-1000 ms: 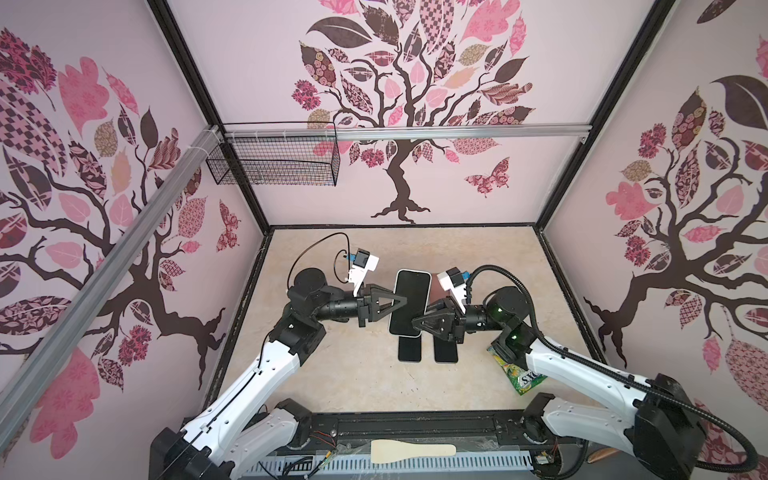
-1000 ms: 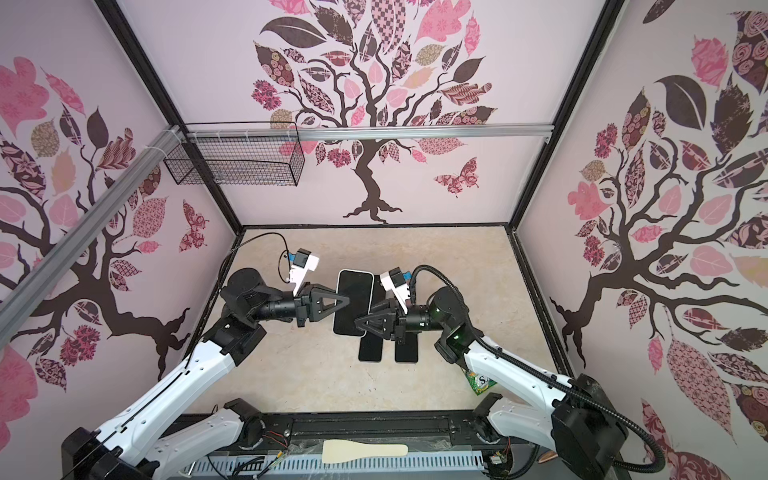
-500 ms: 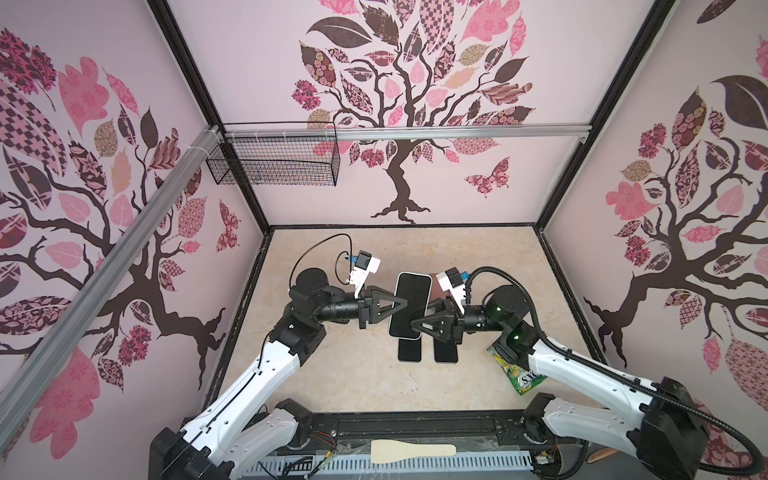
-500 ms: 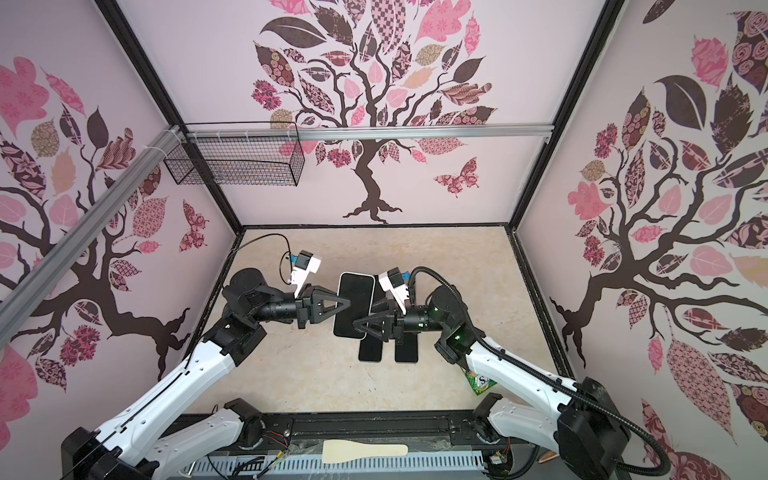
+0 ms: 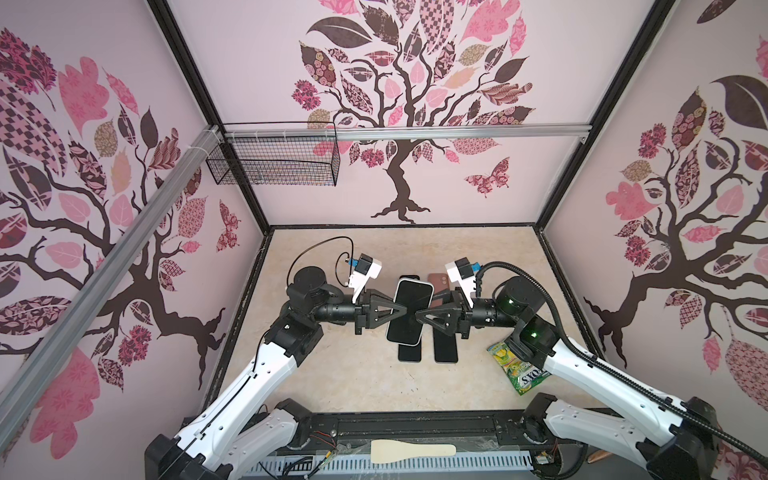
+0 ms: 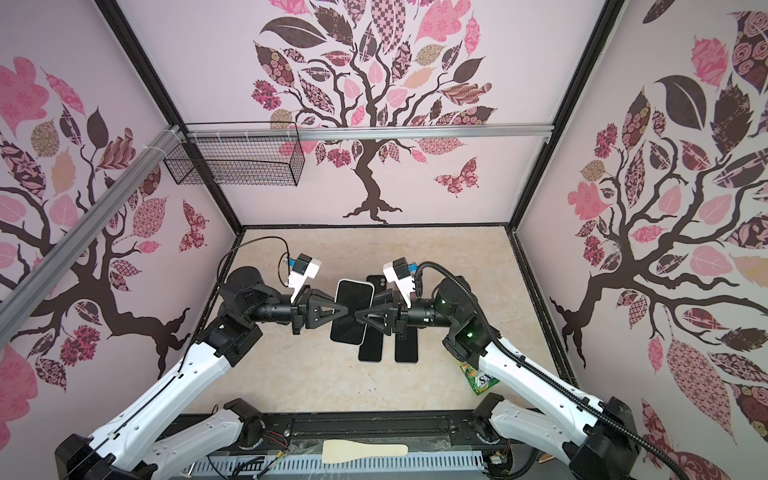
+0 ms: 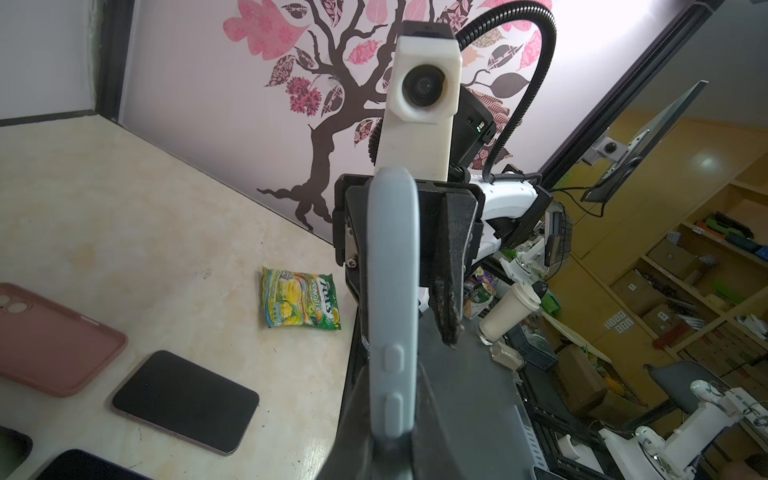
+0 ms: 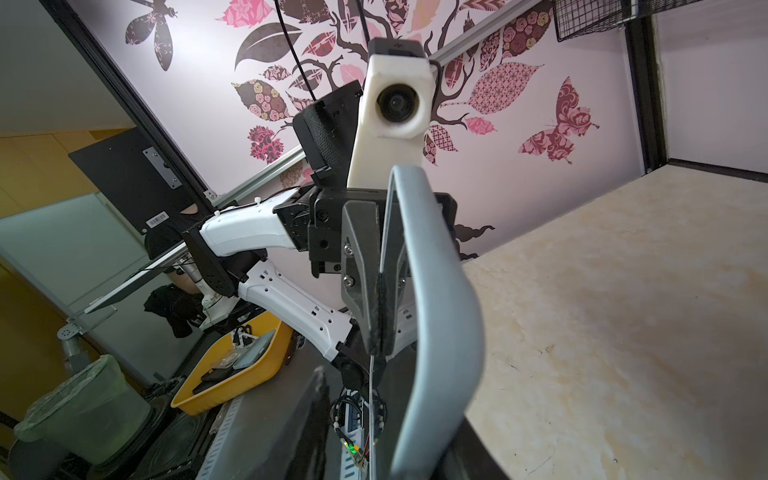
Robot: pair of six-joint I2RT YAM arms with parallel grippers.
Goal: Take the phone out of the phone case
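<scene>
A phone (image 5: 409,311) (image 6: 351,311) in a pale blue-grey phone case (image 7: 390,291) (image 8: 440,311) hangs above the table between both arms, screen up in both top views. My left gripper (image 5: 402,309) (image 6: 346,311) (image 7: 390,453) is shut on the case's left long edge. My right gripper (image 5: 417,314) (image 6: 358,316) (image 8: 386,399) is open at the opposite edge, one finger on each side, and the finger (image 7: 449,291) on the screen side stands clear of it. In the right wrist view the case's rim bows away from the thin edge of the phone.
On the table below lie two black phones (image 5: 410,351) (image 5: 445,349), a pink case (image 5: 438,280) (image 7: 58,340) and a dark case (image 5: 409,277). A green candy packet (image 5: 517,365) lies right. A wire basket (image 5: 274,160) hangs back left, and a wooden spatula (image 5: 411,451) lies at the front.
The right gripper's jaws have widened at the phone's edge. The held phone has shifted slightly toward the front. The left gripper's hold is unchanged.
</scene>
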